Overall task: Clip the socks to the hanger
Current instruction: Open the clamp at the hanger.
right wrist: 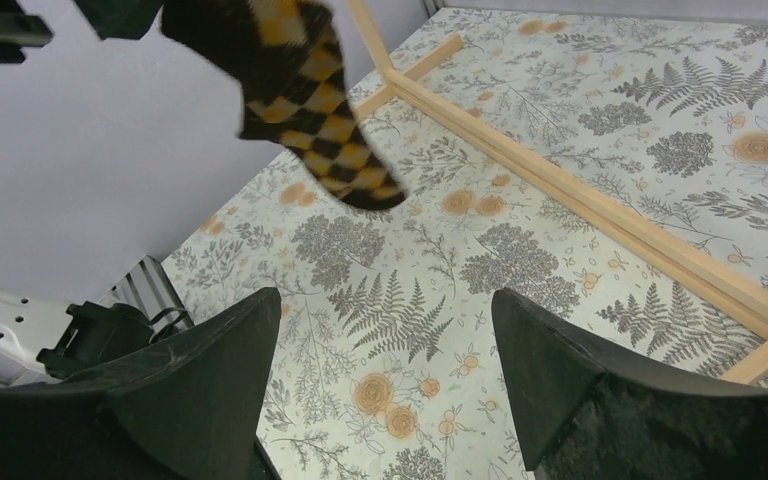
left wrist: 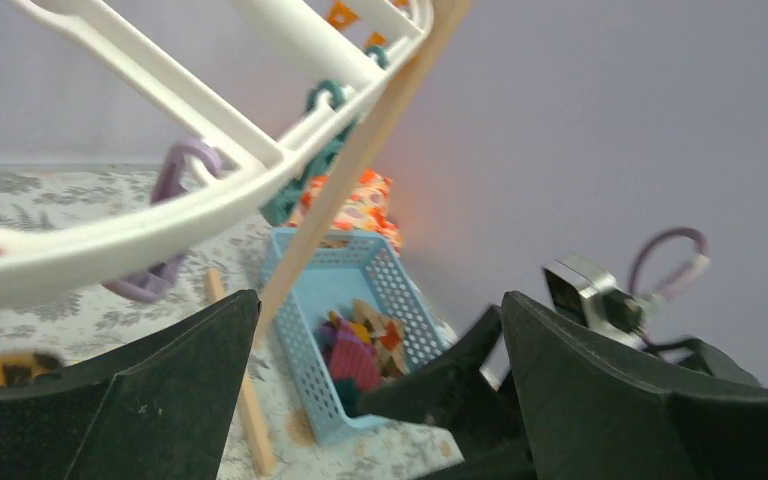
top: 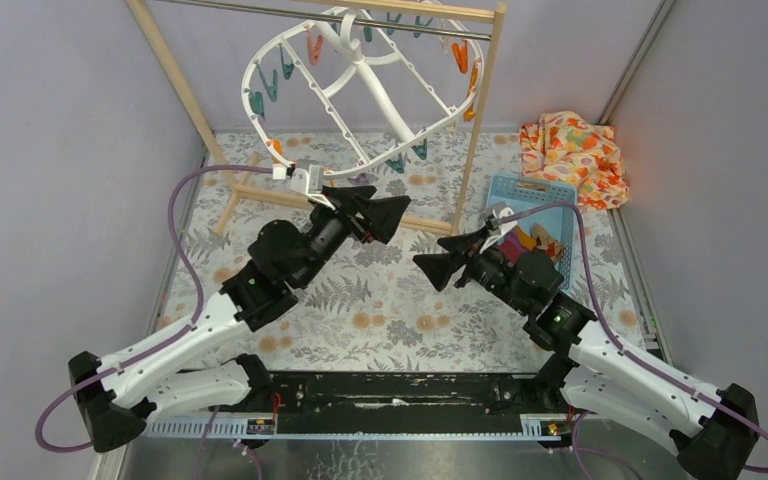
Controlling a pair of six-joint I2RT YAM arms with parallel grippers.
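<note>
One wooden rack (top: 479, 120) carries the tilted white hanger (top: 381, 95). Below it, the left gripper (top: 390, 213) and right gripper (top: 438, 265) both gape, empty. The blue basket (top: 550, 195) holds the striped sock (left wrist: 352, 358); the checked sock (right wrist: 325, 115) dangles above the mat (right wrist: 400, 300).

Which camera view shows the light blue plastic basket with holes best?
The left wrist view: the light blue perforated plastic basket appears nearly whole, with colourful socks inside. The top external view shows the basket partly covered by the right arm. The right wrist view does not show it.
</note>
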